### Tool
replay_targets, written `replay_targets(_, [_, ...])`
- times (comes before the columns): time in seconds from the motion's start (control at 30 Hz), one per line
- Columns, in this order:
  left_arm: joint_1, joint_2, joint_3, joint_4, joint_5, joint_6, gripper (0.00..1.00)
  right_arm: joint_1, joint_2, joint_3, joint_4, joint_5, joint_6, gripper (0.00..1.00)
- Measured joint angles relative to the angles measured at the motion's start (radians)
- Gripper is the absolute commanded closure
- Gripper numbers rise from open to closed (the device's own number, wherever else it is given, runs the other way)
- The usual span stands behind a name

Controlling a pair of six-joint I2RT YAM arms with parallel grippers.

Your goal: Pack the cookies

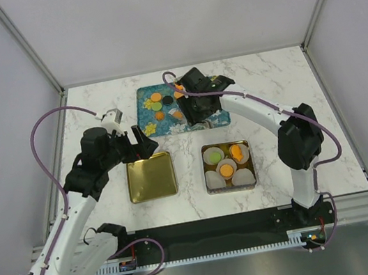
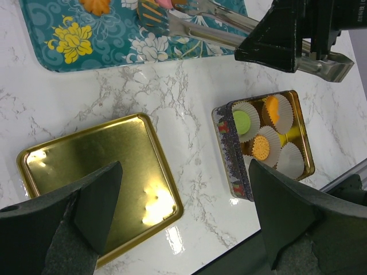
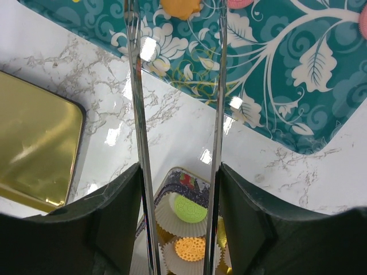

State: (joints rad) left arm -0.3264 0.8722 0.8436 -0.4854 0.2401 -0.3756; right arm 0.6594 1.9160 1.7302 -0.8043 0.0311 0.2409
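Two robot arms work over a marble counter (image 1: 95, 110). The right tool (image 1: 196, 104) is clamped on a pair of metal tongs (image 3: 136, 86), one finger (image 3: 114, 217) pressed to the outside of each arm. The tongs' arms stand apart and reach out over a teal flowered tray (image 1: 150, 125) at the far middle of the counter. Loose cookies (image 1: 155, 98) in orange, green and black lie on the tray. In the right wrist view an orange cookie (image 3: 180, 7) sits on the tray between the two tong arms; whether the tongs touch it cannot be told.

Nearer the arms and right of centre stands an open tin (image 1: 204, 169) lined with white paper cups (image 1: 244, 177). Three cups are filled: a green cookie (image 1: 213, 154) at the far left, an orange piece (image 1: 236, 150) at the far right and a round orange one (image 1: 227, 169) in the middle.

Left of the tin and apart from it, a gold lid (image 1: 152, 178) lies flat on the counter with its shiny inside up. The left tool (image 1: 148, 142) hangs above the lid's far edge, its fingers (image 2: 97, 200) spread wide and gripping nothing.
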Motion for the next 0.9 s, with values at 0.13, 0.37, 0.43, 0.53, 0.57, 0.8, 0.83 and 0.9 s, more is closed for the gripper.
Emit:
replay_targets(0.13, [0.000, 0.000, 0.000, -0.002, -0.002, 0.000, 0.00, 0.000, 0.032, 0.024, 0.004, 0.001, -0.003, 0.40])
replay_targets(0.37, [0.000, -0.003, 0.000, -0.007, -0.002, 0.000, 0.00, 0.000, 0.089, 0.065, 0.008, 0.003, -0.003, 0.43])
replay_targets(0.43, [0.000, -0.003, 0.000, -0.007, -0.003, 0.000, 0.00, 0.000, 0.103, 0.070, 0.008, 0.005, -0.003, 0.43])
replay_targets(0.53, [0.000, -0.003, 0.000, -0.007, -0.003, 0.000, 0.00, 0.000, 0.117, 0.071, 0.008, 0.018, -0.003, 0.45])
replay_targets(0.57, [0.000, -0.003, 0.000, -0.007, -0.003, 0.000, 0.00, 0.000, 0.120, 0.071, 0.008, 0.020, -0.003, 0.46])
replay_targets(0.8, [0.000, -0.003, 0.000, -0.007, -0.003, 0.000, 0.00, 0.000, 0.126, 0.074, 0.008, 0.027, -0.005, 0.54])
replay_targets(0.83, [0.000, -0.003, 0.000, -0.007, -0.003, 0.000, 0.00, 0.000, 0.126, 0.074, 0.007, 0.028, -0.006, 0.59])
replay_targets(0.9, [0.000, -0.003, 0.000, -0.007, -0.003, 0.000, 0.00, 0.000, 0.126, 0.075, 0.007, 0.031, -0.010, 0.65])
